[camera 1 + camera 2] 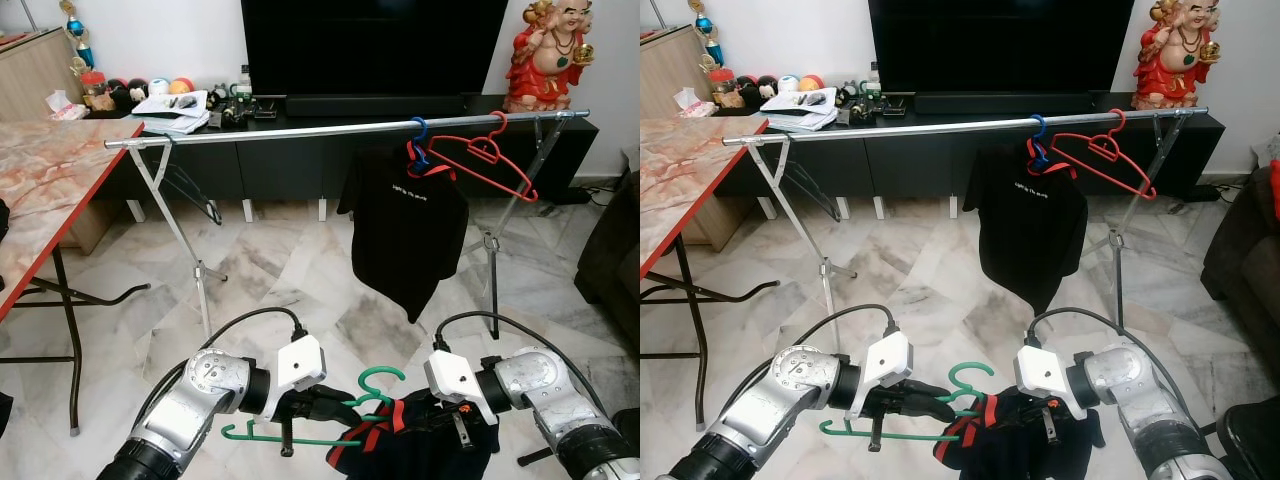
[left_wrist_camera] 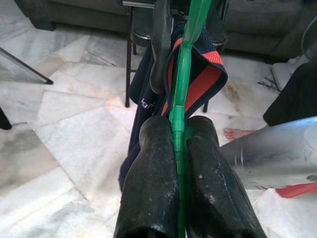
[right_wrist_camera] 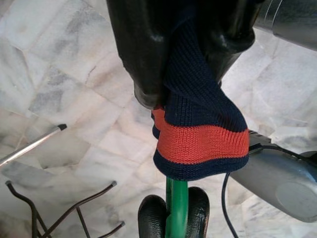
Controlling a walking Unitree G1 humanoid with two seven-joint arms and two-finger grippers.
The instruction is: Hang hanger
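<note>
At the bottom centre of the left eye view, a green plastic hanger [image 1: 345, 415] is held low in front of the robot, well below the long silver metal rail [image 1: 340, 130] that runs across the upper half of the frame. The left gripper [image 2: 177, 163] is closed tight on the hanger's thin green shaft, its two black fingers [image 2: 151, 188] pressed against it from either side. The right gripper [image 3: 190, 74] is clamped on the ribbed collar of a navy knitted garment with an orange band [image 3: 203, 134], which is draped partly over the hanger and hangs bunched beneath it.

On the rail, toward the upper right, a black T-shirt [image 1: 405, 225] hangs from a blue hanger [image 1: 417, 150], and a bare red hanger [image 1: 485, 160] sits just beside it. A marble-patterned table top [image 1: 45, 190] occupies the left edge, and a dark television [image 1: 370, 45] stands behind the rail.

The step in hand is judged to be the dressing of the hanger: the garment is not yet seated squarely on both shoulders. Next, the collar would need to be drawn over the free end, the cloth released, and the hook raised to a bare stretch of rail left of the black shirt.
</note>
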